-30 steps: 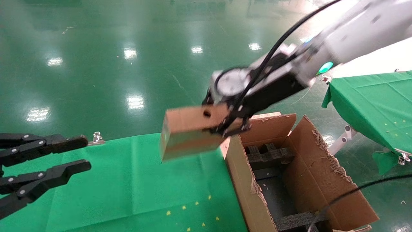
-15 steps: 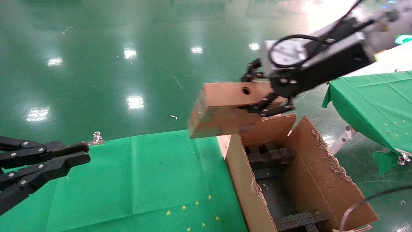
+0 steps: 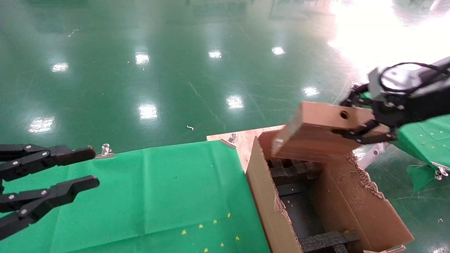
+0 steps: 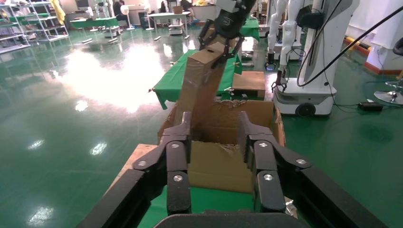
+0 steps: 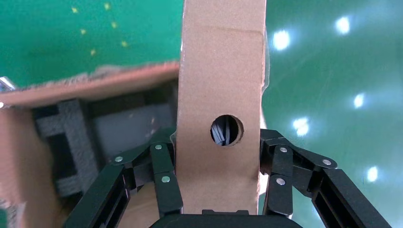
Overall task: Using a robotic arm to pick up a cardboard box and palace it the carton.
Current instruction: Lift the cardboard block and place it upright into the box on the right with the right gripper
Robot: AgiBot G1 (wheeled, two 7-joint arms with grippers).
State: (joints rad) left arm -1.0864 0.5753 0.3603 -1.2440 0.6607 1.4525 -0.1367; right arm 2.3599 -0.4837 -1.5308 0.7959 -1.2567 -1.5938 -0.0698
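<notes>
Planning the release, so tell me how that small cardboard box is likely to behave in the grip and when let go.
The cardboard box, pinched at one end by the right gripper, sticks out straight, so it is probably stiff and light. It hangs tilted over the carton, so it may land end first and tip. Its side tape looks smooth, perhaps slippery.

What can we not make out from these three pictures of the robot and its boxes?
- Head view: the carton floor under the cardboard box, which hangs in front of it.
- Head view: the right claw arm, cut off by the picture's edge.
- Right wrist view: the far end of the cardboard box, cut off by the edge.
- Left wrist view: the carton's inside, hidden by the left claw and the carton's near wall.
</notes>
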